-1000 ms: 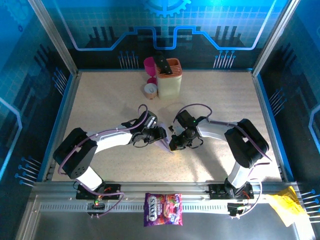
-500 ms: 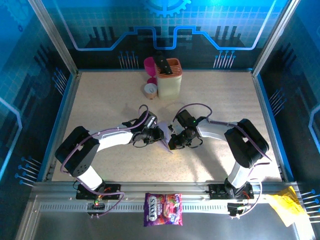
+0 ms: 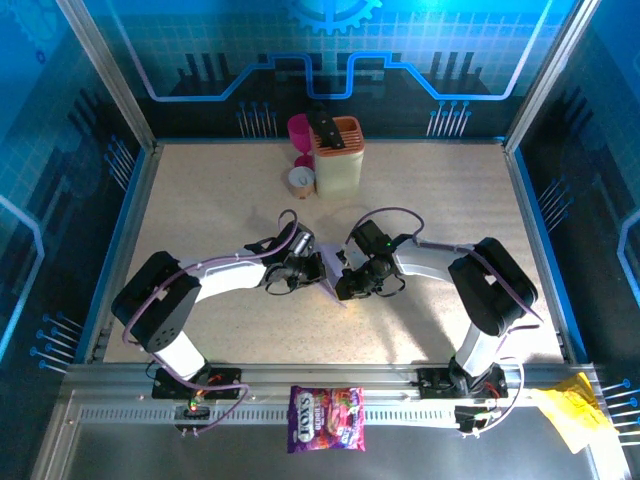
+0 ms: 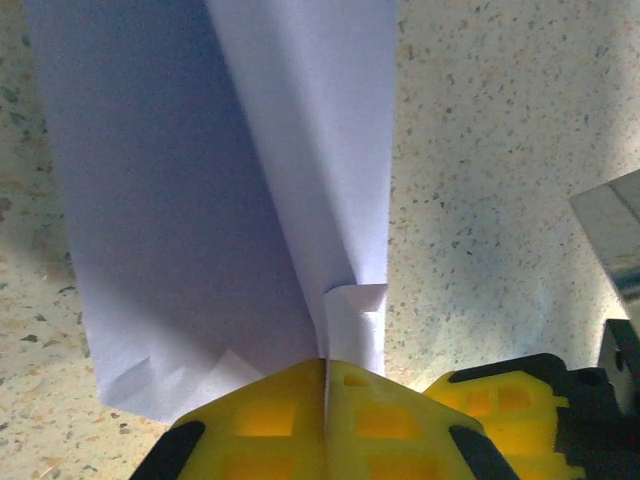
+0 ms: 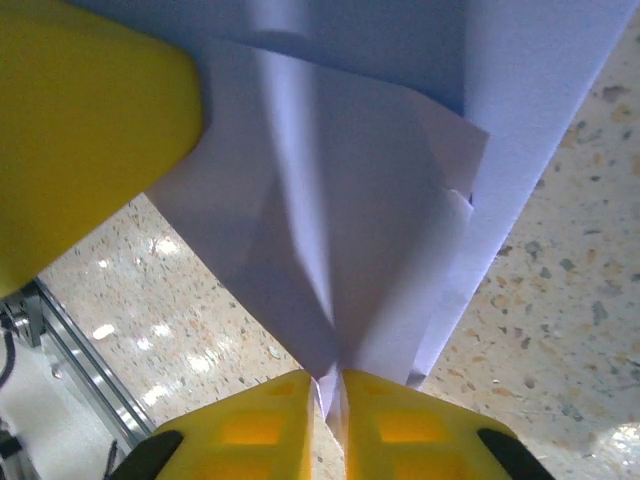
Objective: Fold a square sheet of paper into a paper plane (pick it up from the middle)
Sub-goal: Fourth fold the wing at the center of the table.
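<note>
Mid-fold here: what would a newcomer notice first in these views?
The lilac paper, creased down its centre, sits mid-table, with the two arms converging on it. The left gripper and right gripper each pinch an edge of it. Next comes the bright sweets bag on the near rail.

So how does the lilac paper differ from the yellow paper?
The lilac paper is folded in sharp, straight creases; the yellow paper is crumpled. The lilac paper is at the middle of the table, pinched by the left gripper and the right gripper; the yellow paper lies untouched on the metal rail at the near right. Both are thin, plain paper.
</note>
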### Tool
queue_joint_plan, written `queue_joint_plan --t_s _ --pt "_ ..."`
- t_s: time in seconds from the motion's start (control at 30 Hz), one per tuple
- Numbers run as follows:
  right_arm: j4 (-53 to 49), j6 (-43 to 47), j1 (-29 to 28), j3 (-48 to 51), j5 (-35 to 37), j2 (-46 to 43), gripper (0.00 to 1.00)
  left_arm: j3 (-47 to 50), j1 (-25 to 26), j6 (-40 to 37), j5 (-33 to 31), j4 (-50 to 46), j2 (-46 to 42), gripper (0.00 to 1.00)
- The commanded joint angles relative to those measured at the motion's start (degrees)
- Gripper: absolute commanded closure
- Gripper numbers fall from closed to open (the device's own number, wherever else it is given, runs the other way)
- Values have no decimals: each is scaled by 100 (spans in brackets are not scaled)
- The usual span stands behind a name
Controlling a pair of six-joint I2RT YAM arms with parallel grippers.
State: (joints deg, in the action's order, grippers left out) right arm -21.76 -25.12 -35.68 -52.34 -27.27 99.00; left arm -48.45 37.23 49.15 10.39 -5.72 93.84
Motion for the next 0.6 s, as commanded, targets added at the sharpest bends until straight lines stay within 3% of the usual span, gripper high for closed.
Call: queue_joint_plan --t_s 0.0,0.3,0.57 --pt "64 11 -87 74 143 -210 79 -49 -50 -51 174 -55 75 100" --pt "20 274 -318 62 845 -793 70 -112 -50 300 307 -144 65 100" --pt "-201 370 -989 -101 1873 -641 68 -130 -55 615 307 -346 48 100"
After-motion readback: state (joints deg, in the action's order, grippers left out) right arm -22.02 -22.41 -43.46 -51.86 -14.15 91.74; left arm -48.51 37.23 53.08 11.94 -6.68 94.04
